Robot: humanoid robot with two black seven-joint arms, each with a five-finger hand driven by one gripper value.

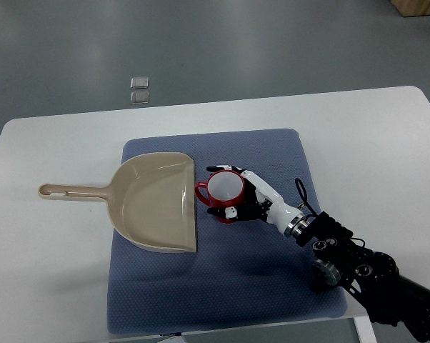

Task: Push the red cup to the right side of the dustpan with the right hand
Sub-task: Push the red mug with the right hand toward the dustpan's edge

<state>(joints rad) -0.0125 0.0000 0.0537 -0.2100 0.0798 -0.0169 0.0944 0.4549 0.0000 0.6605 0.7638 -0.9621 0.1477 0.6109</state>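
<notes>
Right arm entered from lower right corner, dark jointed forearm crossing the near right edge of the blue mat and reaching up and left toward the mat's middle

Right robot hand, white with black joints, lay on the mat, its fingers curled around the red cup. One fingertip showed at the cup's near side, others reached over its far rim; the hand wrapped the cup's right flank, holding it. Whether the grip was firm or just cupping, could not tell

Red cup stood upright on the mat, white inside, opening facing up, its handle pointing left. Handle sat just beside the dustpan's open straight edge, touching or nearly so; could not tell which. Cup was thus already on the dustpan's right side, about level with its middle

Dustpan, beige, lay flat, mouth toward the right, mostly on the left part of the mat. Its long handle stuck out left, off the mat, onto the white tabletop

Blue mat covered the centre of the tabletop, near edge reaching the tabletop's front

Farther off, past the tabletop's far edge, grey floor with two small square plates set in it, one behind the other
</notes>
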